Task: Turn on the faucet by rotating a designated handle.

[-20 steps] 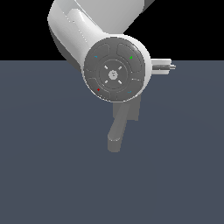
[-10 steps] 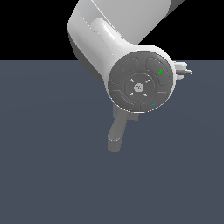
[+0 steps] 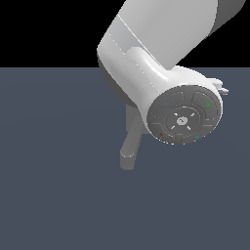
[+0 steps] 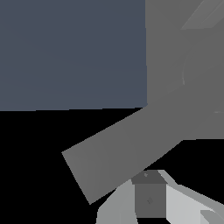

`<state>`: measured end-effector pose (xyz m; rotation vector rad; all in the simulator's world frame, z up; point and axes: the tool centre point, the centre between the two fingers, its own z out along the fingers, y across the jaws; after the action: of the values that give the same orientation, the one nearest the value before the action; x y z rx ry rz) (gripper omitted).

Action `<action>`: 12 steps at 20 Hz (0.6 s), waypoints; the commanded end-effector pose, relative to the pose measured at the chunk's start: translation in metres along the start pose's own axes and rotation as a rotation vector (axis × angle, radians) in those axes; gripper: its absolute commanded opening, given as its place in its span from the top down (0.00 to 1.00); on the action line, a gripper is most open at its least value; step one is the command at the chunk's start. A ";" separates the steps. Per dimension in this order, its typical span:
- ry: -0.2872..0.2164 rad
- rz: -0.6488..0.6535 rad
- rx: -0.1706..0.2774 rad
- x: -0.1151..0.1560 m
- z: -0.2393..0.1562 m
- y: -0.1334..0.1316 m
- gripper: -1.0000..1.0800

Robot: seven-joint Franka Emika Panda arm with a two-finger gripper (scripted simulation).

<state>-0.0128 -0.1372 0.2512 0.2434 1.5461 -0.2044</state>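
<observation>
Grey faucet [image 3: 131, 146] sits on dark slate floor [image 3: 53, 195], partly hidden behind white arm [image 3: 156, 53] in exterior view; we see its long bar [image 3: 129, 154] poking down left of arm's round end cap [image 3: 183, 116]. Wrist view: flat grey handle [image 4: 118, 148] slants right in front of gripper [image 4: 151, 199], very close. One fingertip [image 4: 148, 197] visible; whether gripper is apart or together, we can't tell.

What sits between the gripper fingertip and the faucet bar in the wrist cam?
Nothing shows between them. In the wrist view the fingertip sits right up against the grey bar; contact can't be confirmed. The exterior view hides this spot.
</observation>
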 end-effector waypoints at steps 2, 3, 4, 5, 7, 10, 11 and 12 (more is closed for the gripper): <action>0.003 -0.026 -0.024 0.001 0.009 -0.007 1.00; 0.004 -0.029 -0.026 0.003 0.009 -0.010 1.00; 0.005 -0.031 -0.027 0.005 0.010 -0.013 1.00; 0.006 -0.034 -0.029 0.007 0.010 -0.015 1.00; 0.008 -0.039 -0.031 0.012 0.011 -0.021 1.00; -0.007 0.000 -0.025 0.007 0.009 -0.017 1.00; -0.006 -0.002 -0.025 0.010 0.009 -0.018 1.00; -0.005 -0.004 -0.026 0.013 0.009 -0.019 1.00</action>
<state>-0.0098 -0.1602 0.2428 0.2376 1.5221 -0.1953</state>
